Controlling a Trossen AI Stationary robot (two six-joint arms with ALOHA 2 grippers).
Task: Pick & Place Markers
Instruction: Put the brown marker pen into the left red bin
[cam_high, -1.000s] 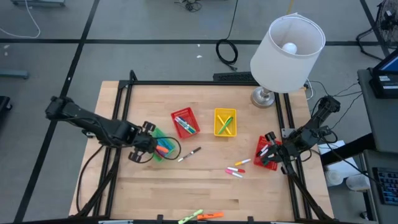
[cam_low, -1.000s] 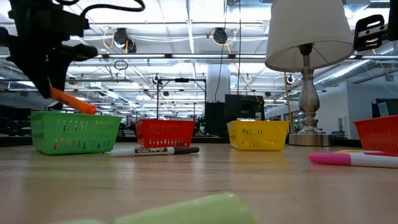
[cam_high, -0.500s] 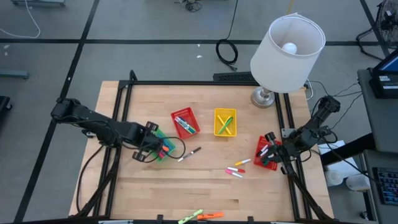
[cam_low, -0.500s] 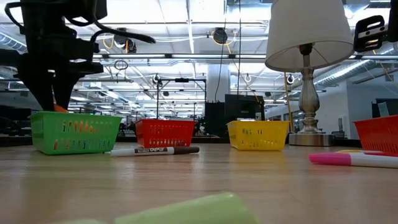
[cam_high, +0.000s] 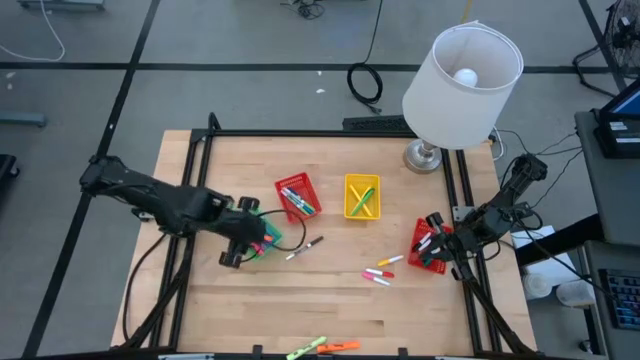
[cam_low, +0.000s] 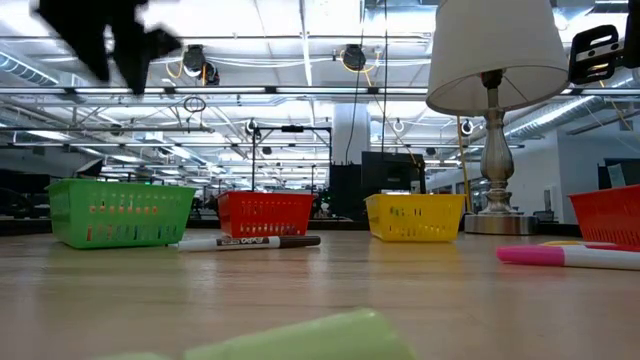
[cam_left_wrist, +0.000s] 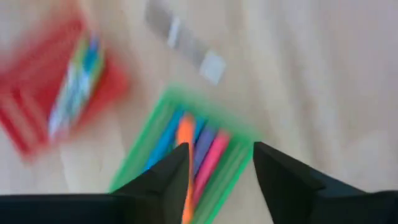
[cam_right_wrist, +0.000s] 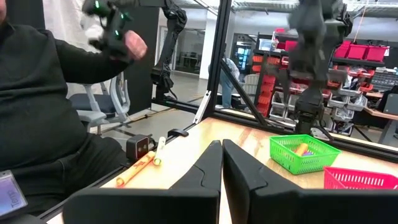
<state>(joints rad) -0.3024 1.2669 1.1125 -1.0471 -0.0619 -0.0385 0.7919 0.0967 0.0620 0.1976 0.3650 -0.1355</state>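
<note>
Left gripper (cam_left_wrist: 214, 168): hovering over the green basket (cam_high: 262, 233), fingers spread, gripping nothing.
Markers (cam_left_wrist: 198, 149): lying inside that basket; others (cam_high: 380, 272) scattered across the table (cam_high: 330, 300).
Right gripper (cam_right_wrist: 222, 163): fingers pressed together, empty, at the table's right edge.

Left arm stretched in from the counter's left side — pincer (cam_high: 243, 243) raised, fingers (cam_left_wrist: 163, 177) parted, nothing between them. Right arm folded at the right edge — pincer (cam_high: 437, 245) closed, fingers together.
</note>
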